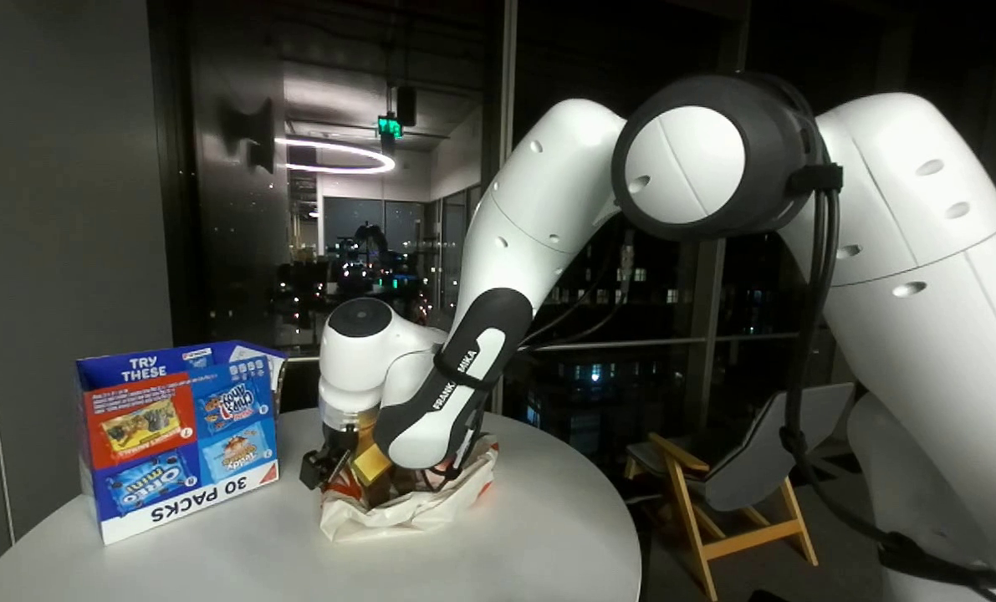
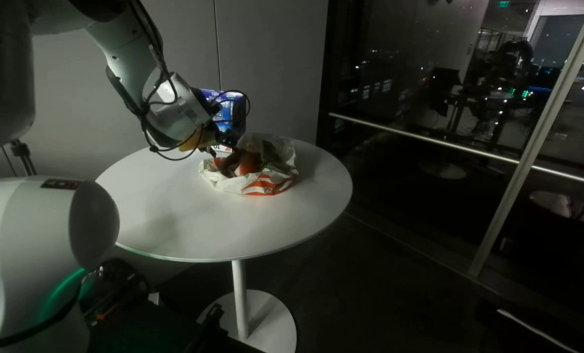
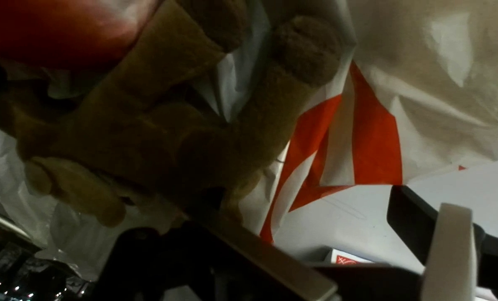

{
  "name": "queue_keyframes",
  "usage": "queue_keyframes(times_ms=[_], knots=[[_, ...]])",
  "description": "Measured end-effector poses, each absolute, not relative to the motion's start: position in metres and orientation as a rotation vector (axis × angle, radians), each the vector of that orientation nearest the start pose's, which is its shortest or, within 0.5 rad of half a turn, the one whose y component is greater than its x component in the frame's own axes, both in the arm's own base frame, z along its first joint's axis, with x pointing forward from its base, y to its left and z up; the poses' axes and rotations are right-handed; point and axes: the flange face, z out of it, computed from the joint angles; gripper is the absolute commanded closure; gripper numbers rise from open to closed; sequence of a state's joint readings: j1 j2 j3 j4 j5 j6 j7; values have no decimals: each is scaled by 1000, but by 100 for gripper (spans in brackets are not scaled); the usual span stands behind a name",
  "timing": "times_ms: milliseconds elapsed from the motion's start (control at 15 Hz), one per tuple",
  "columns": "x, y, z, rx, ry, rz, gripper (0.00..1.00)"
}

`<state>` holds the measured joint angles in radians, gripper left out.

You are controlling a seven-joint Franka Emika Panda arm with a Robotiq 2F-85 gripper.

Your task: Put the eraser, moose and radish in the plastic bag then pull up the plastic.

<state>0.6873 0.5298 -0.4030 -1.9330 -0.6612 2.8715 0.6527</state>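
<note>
Because the moose (image 3: 148,129) and the radish (image 3: 60,35) both sit inside the bag (image 1: 406,514), you seem to be at the last step, pulling the bag up around them. Your jaws stand wide apart and grip nothing: in the wrist view the red-striped edge of the bag crosses the gap between the pads (image 3: 448,251), one toward the moose, the other over the counter (image 2: 233,220). That straddle looks meant, lined up so that closing would pinch one wall of the bag and leave the contents alone; whether the inner pad touches the moose, the views do not settle. The bag lies slumped with its mouth upward, which keeps its load cupped in the middle, and the radish appears to lean on one of the moose's limbs. The eraser cannot be made out; it may be tucked beneath the other two, but that is a guess. The box (image 1: 184,431) stands near the bag, on the side where your jaws reach in, so mind it when you swing that way. A bag this thin is likely to slip, so you would do well to take a generous fold and lift straight up, lest the moose tip out.
</note>
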Motion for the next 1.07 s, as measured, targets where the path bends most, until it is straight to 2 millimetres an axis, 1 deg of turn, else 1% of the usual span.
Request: queue_keyframes(times_ms=[133, 267, 600, 800, 933, 1067], knots=[[610, 231, 267, -3273, -526, -912, 0], [610, 223, 280, -3338, -504, -908, 0], [608, 186, 337, -3504, -358, -935, 0], [598, 166, 361, -3553, -258, -863, 0], [589, 158, 371, -3553, -236, -811, 0], [582, 153, 377, -3533, -234, -762, 0]])
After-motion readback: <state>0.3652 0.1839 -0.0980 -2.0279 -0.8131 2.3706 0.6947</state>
